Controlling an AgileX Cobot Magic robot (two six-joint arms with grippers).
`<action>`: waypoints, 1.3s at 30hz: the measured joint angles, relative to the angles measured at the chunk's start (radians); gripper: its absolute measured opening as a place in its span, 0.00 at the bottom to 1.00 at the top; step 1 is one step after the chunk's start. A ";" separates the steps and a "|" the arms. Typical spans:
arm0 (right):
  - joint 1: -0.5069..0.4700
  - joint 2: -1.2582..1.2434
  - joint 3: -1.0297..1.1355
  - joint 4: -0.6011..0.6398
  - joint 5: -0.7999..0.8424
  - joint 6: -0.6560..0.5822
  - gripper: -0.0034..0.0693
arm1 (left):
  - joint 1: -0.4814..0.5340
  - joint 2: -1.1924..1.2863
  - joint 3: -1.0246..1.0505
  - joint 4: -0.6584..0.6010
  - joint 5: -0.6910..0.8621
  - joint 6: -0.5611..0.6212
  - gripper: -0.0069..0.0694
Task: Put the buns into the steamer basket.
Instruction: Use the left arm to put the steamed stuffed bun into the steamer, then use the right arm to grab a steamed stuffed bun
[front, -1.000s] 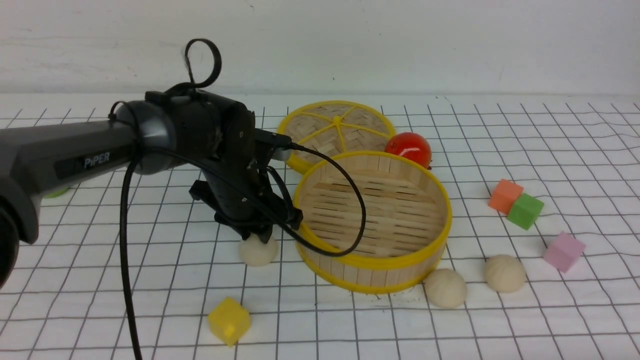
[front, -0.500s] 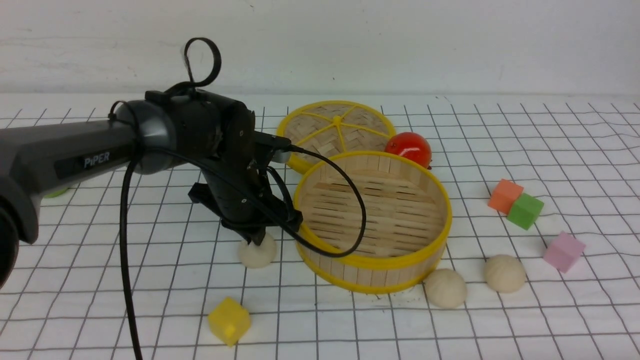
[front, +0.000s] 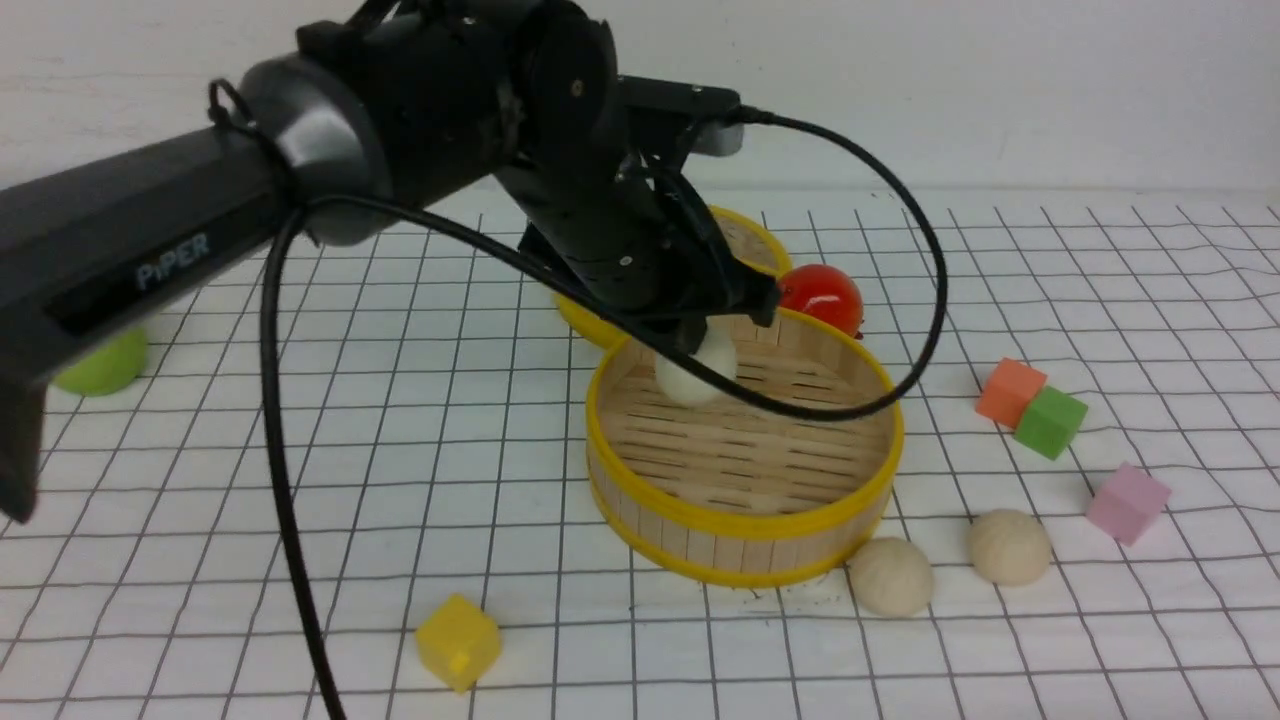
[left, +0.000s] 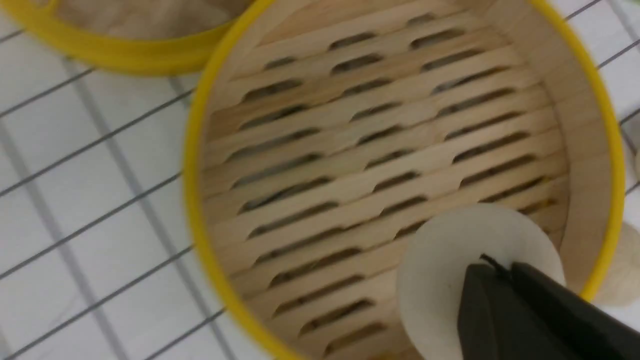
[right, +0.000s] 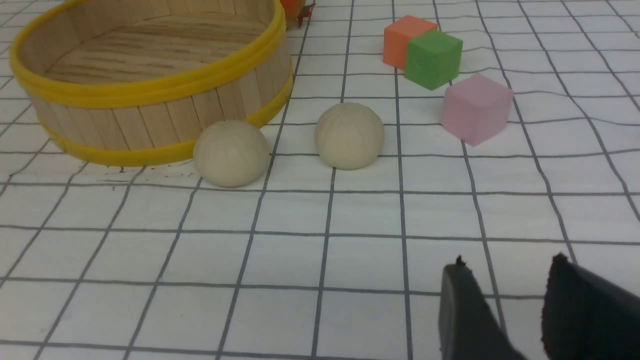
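With the left gripper (front: 692, 345) clamping one bun (front: 693, 380), reaching across from the steamer basket's (front: 740, 522) left, wrist tipping down over its left wall. Dangling it, round with no long axis, above the basket's slats; leaving a second bun (front: 890, 577) and a third bun (front: 1008, 547) beside its near-right rim. Holding the right gripper (right: 507, 262) with jaws apart, empty.

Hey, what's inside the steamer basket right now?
The slatted floor that shows is bare. One bun hangs in the left gripper over the near-left part of the steamer basket; the floor patch beneath it is hidden.
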 joint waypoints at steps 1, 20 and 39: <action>0.000 0.000 0.000 0.000 0.000 0.000 0.38 | 0.000 0.005 0.000 -0.002 0.000 0.001 0.07; 0.000 0.000 0.000 0.000 0.000 0.000 0.38 | 0.001 0.121 -0.030 0.029 0.052 -0.016 0.71; 0.000 0.000 0.000 0.025 -0.015 0.014 0.38 | -0.050 -0.989 0.743 -0.022 -0.250 -0.021 0.07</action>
